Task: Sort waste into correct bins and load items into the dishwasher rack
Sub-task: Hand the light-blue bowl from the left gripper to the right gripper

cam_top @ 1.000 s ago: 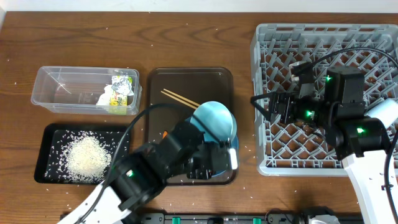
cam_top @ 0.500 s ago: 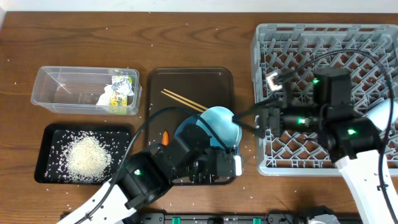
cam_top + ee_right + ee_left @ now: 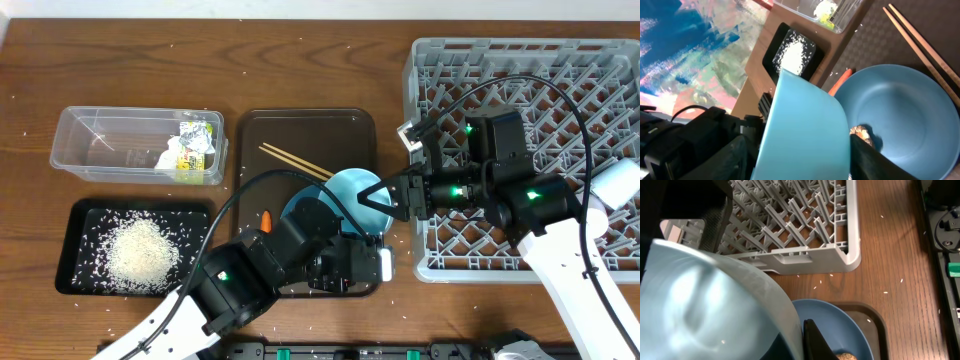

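The small light-blue cup (image 3: 350, 195) hangs tilted over the dark-blue plate (image 3: 298, 210). My left gripper (image 3: 352, 228) is shut on the cup's rim; the left wrist view shows the cup wall (image 3: 700, 295) pinched by the fingers (image 3: 800, 332). My right gripper (image 3: 373, 200) is open, one finger on each side of the cup (image 3: 810, 130). A brown food lump (image 3: 862, 134) lies on the plate (image 3: 900, 110). The carrot (image 3: 266, 220) lies beside the plate. The chopsticks (image 3: 290, 160) lie on the brown serving tray. The grey rack (image 3: 520, 70) stands at the right.
The clear tub (image 3: 100, 150) at the left holds the yellow-green wrapper (image 3: 195, 145). The black tray (image 3: 80, 215) in front of it holds a heap of rice (image 3: 140, 250). The brown serving tray (image 3: 300, 125) sits in the middle. Loose rice grains dot the table.
My right arm swung left from over the rack to the cup, and its open fingers now flank it. My left gripper kept hold of the cup and shifted slightly.
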